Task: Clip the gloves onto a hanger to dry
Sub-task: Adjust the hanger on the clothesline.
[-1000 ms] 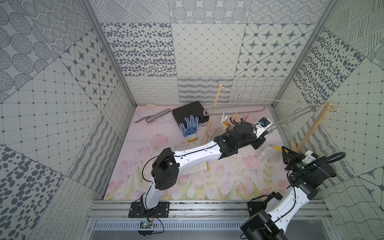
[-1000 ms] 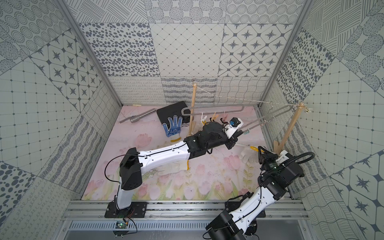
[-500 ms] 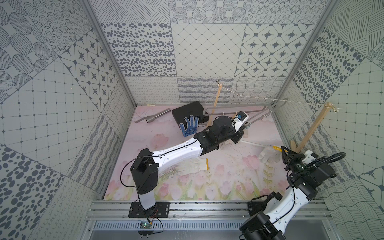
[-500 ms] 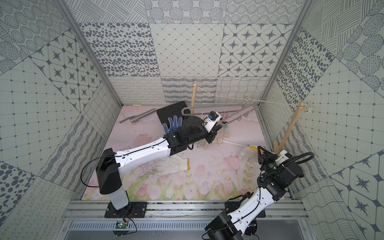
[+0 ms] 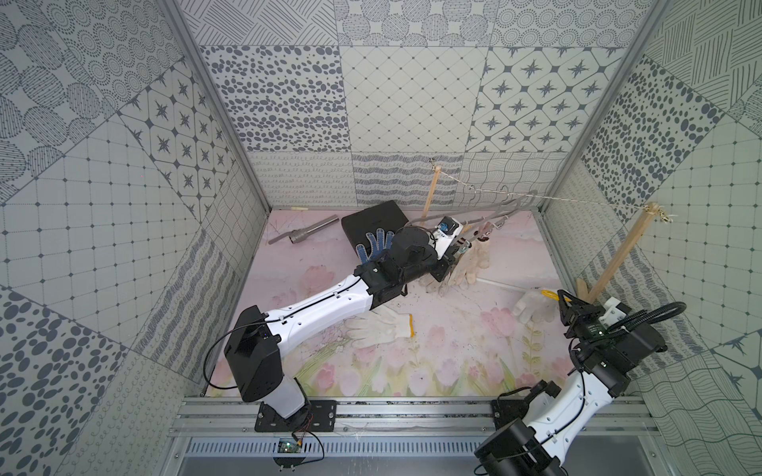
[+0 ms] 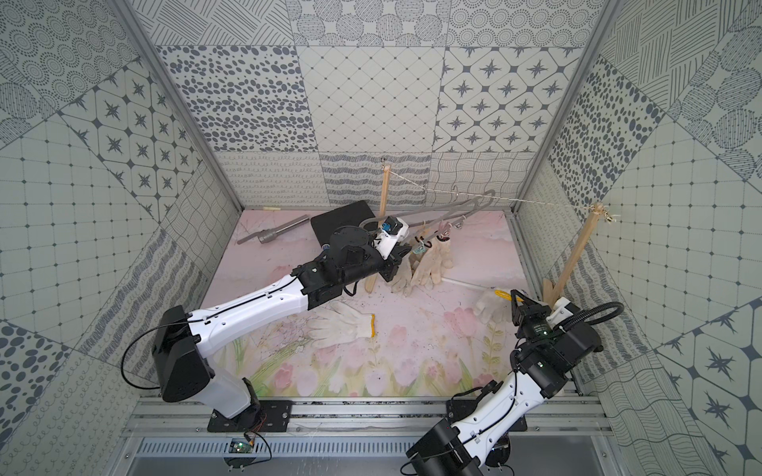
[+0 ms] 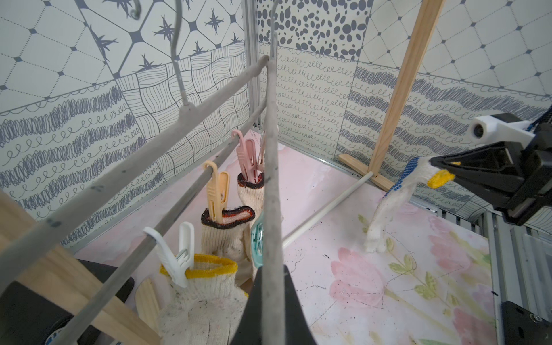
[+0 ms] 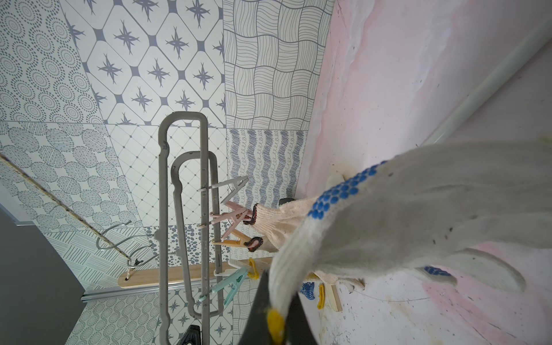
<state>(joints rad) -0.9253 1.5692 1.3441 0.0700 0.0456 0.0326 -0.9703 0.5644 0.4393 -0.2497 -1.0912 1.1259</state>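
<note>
Left pincer (image 7: 270,283) clenched on a bar of the grey hanger (image 7: 271,179). Right pincer (image 8: 276,324) clenched on the yellow cuff of a blue-dotted glove (image 8: 418,209), well apart from the hanger. Three cream gloves (image 7: 209,304) hang pegged under the hanger; a loose glove (image 5: 381,329) lies on the tabletop (image 5: 453,362), apart from it.

Cream gloves (image 5: 474,263) beneath grey hanger (image 5: 501,211)

This is looking like a robot lab test cell rather than a home: printed patterned panels (image 5: 408,103) are walling it in, aluminium posts (image 5: 214,103) are framing the corners, a left arm (image 5: 321,305) and a right arm (image 5: 577,395) are sitting bolted to a slotted rail (image 5: 412,412), and a floral mat (image 5: 453,354) is covering the floor.
</note>
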